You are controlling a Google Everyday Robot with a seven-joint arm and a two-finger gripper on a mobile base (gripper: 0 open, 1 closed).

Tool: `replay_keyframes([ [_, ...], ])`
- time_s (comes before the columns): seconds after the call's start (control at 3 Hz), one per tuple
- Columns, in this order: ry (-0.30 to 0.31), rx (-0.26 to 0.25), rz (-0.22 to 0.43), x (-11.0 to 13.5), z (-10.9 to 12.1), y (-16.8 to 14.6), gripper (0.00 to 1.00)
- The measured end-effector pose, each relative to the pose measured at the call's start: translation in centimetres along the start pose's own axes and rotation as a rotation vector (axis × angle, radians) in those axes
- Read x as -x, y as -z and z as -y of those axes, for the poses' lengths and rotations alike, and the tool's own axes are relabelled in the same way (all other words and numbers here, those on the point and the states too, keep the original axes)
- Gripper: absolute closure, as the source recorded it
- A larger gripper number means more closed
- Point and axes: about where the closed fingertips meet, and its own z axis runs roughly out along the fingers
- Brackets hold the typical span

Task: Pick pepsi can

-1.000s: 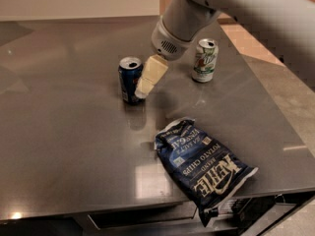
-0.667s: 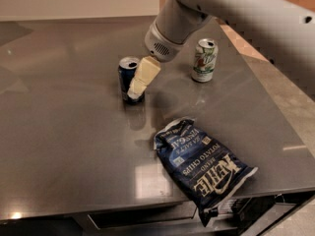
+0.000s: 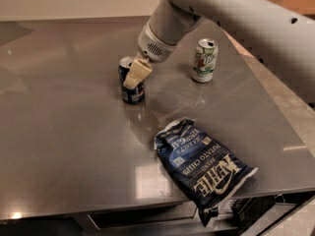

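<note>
Three items occupy the grey, glossy metal worktop (image 3: pixel 64 132): one small dark blue pepsi can with a silver top (image 3: pixel 132 95), one white-and-green soda can (image 3: pixel 204 60), and one dark blue potato chip bag with white lettering (image 3: pixel 202 168).

The pepsi can stands upright in the far centre-left area of the worktop. The white-and-green soda can stands upright to its right and slightly farther back, well apart from it. The chip bag lies flat near the front right edge, with its near end overhanging that edge.

The white robot arm (image 3: pixel 221 9) enters from the upper right and slopes down and to the left. Its cream-coloured pincer (image 3: pixel 135 77) is positioned at the pepsi can, overlapping the can's upper half and right side in the camera view. The lower part of the can and the left portion of its silver top are visible. Whether the pincer is open, closed, or gripping the can cannot be determined. The base of the can appears to rest on the worktop, where a faint reflection shows below it.
</note>
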Motion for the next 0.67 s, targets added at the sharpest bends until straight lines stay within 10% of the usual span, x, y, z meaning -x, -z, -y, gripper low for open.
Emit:
replay_keyframes([
  [0.67, -0.014, 0.009, 0.037, 0.9, 0.0, 2.2, 0.88],
])
